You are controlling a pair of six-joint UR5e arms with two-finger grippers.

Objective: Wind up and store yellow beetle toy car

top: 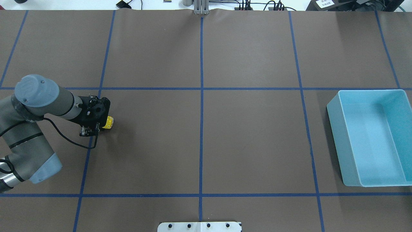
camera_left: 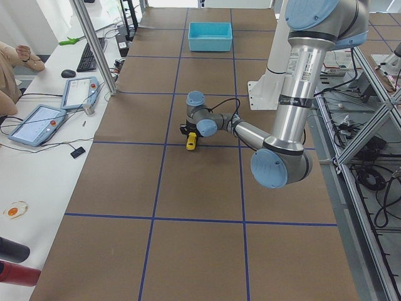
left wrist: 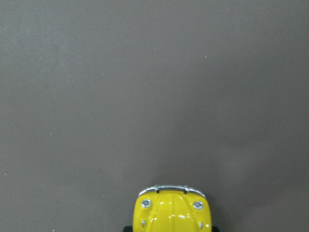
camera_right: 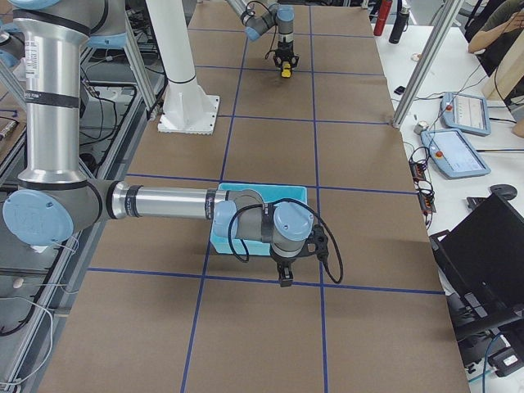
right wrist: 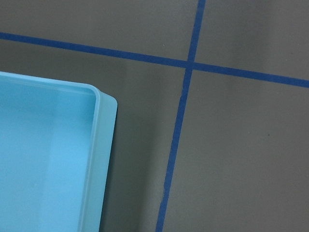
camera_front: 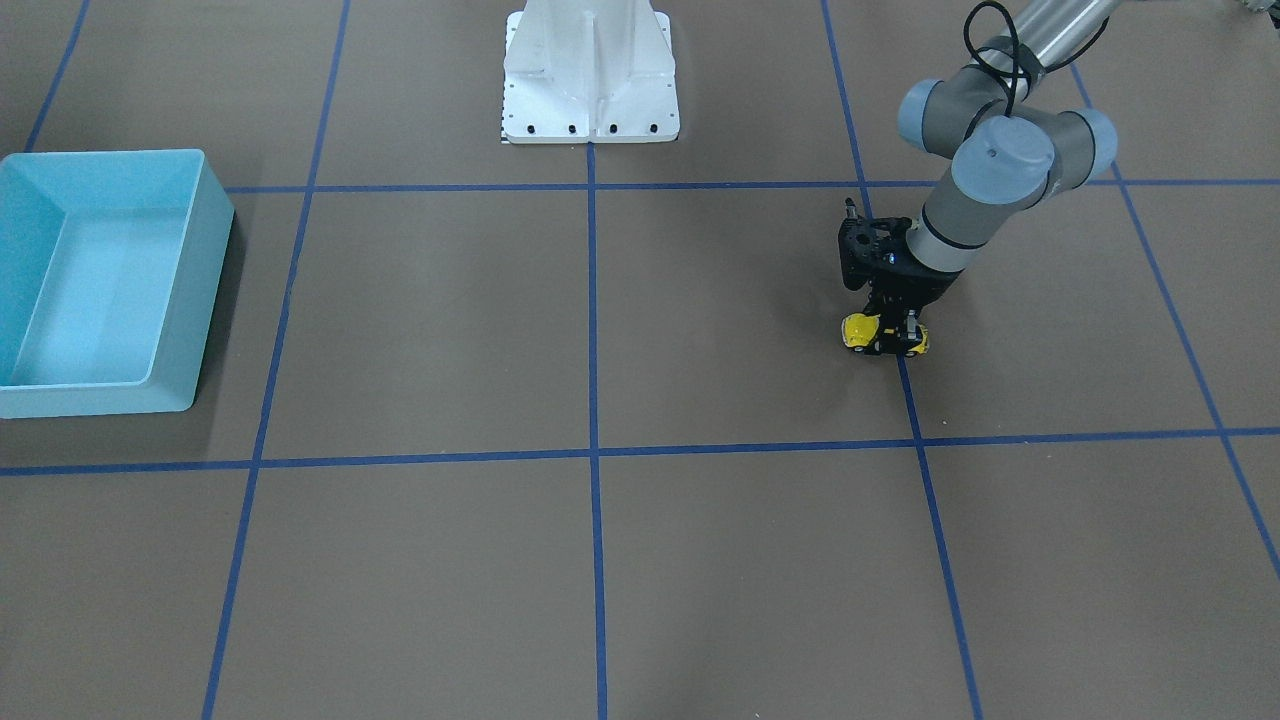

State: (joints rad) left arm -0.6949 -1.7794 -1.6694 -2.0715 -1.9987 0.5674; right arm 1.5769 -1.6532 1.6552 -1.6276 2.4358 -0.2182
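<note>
Two arms, split duties, judging from the layout.

Near, robot's left side: yellow beetle toy car [camera_front: 858, 329] sits wheels-down on the brown table [camera_front: 600, 560], just beside a blue tape line [camera_front: 905, 385]. Left gripper [camera_front: 893, 338] is set on it from above, over the roof. Reading: a top-down hold presses the wheels to the surface, which is what a pull-back wind needs. Wind-up looks to be the step in hand; storage not begun. Left wrist view shows only the bonnet and silvery bumper at the bottom edge, with table surface ahead, so the nose points toward that camera's side.

Far, robot's right side: blue bin [camera_front: 205, 290], well apart from the car, most of the table between them. Right gripper [camera_right: 283, 277] hangs above the table just beside one corner of the bin. Probably parked there to take the car or to keep out of the way.

Jaws.
- Left: drawn in narrow across the car's midsection, yellow showing on either side of the black fingers. Judged to be gripping the car.
- Right: seen only small, in one side view. Cannot tell its width, but it is holding nothing.
</note>
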